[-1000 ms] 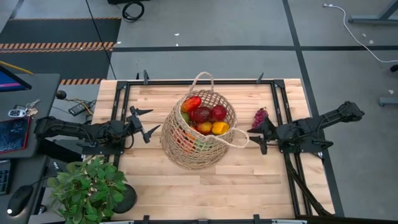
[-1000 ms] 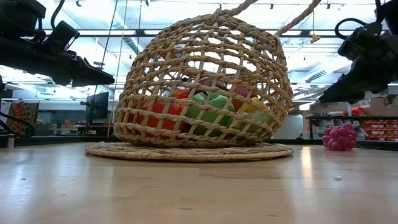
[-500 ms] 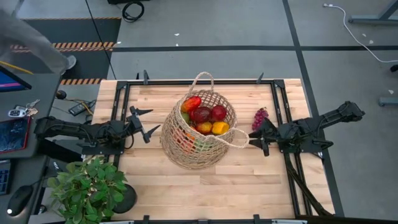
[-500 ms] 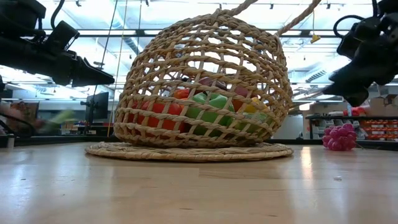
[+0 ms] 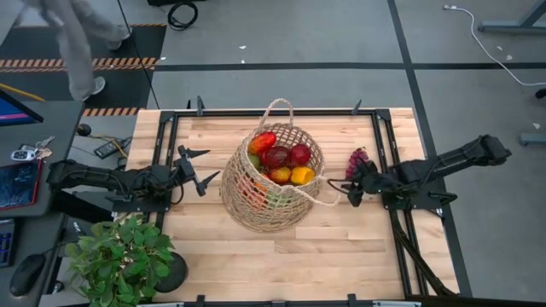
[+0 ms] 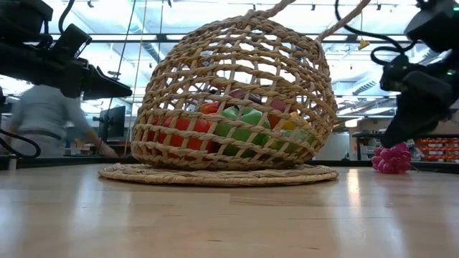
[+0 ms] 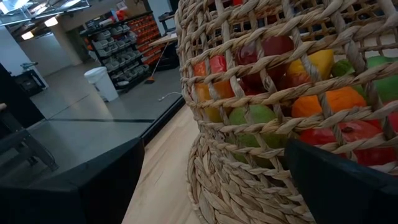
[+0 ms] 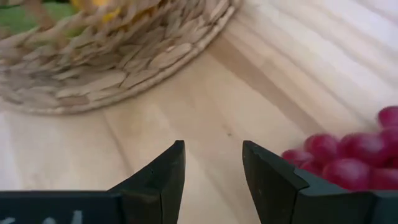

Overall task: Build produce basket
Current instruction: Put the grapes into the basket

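looking at the grapes [image 5: 356,159] now, the last loose piece, lying on the table [image 5: 341,247] near its right edge, between the basket [image 5: 271,189] and the right rail. i'd call that bunch light, soft and lumpy, likely to roll or squash if pinched hard, so i'd take it low across the middle of the cluster, gently. my right gripper [image 8: 212,167] sits just beside it on the basket side, fingers about half open, holding nothing; it would need to spread before any grab. the basket stands at the table's middle, already heaped with red, yellow, orange and green produce [image 5: 281,162], its loop handle [image 5: 322,189] reaching toward my right gripper, so i'd mind snagging it. my left gripper [image 5: 200,170] waits spread wide and empty near the left edge, just beside the basket wall. open wood along the near edge gives me room to swing.
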